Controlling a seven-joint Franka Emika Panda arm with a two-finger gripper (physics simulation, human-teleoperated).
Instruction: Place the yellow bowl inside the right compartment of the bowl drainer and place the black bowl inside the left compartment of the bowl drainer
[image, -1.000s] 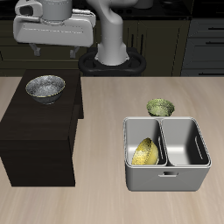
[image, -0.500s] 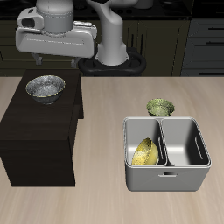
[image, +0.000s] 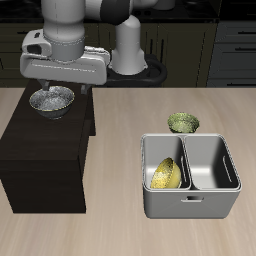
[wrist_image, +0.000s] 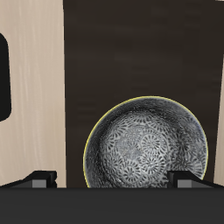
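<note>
The black bowl (image: 51, 100), silvery speckled inside with a thin yellowish rim, sits on top of a dark cabinet-like block (image: 45, 160). My gripper (image: 62, 90) hangs open just above it, one finger over the bowl's inside, the other outside its rim. In the wrist view the black bowl (wrist_image: 149, 144) lies below, and the gripper (wrist_image: 112, 180) shows both fingertips (wrist_image: 40, 180) wide apart with nothing held. The yellow bowl (image: 166, 174) lies tilted inside the bowl drainer (image: 190, 207), in the well nearer the block. The other well holds nothing.
A small olive-green bowl (image: 182, 122) stands on the table just behind the drainer. The dark block's top (wrist_image: 131, 52) ends at an edge beside the light wooden table (wrist_image: 35, 87). Dark cabinets line the back.
The gripper has come down and forward over the last second, from high behind the block to just above the black bowl. The bowls and the drainer have not moved.
</note>
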